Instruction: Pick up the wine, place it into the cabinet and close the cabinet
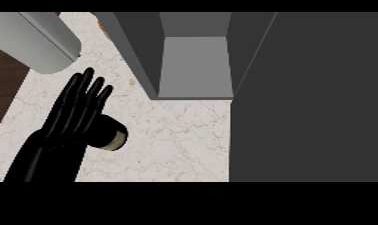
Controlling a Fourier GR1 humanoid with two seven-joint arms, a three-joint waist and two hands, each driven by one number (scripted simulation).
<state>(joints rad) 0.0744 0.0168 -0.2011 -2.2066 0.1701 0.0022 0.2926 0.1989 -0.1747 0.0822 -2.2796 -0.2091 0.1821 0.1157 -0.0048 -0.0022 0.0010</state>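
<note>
The wine bottle is a dark shape with a tan rim, standing on the marbled counter at lower left. My left hand lies over its left side with straight fingers pointing up the view, hiding much of the bottle. I cannot tell whether the palm touches it. The grey cabinet stands open at the top centre, showing a bare grey shelf inside. Its dark door swings out and fills the right side of the view. My right hand does not show.
A large pale grey cylinder lies at the top left corner of the counter. Dark wood floor shows beyond the counter's left edge. Bare counter lies between the bottle and the cabinet's front.
</note>
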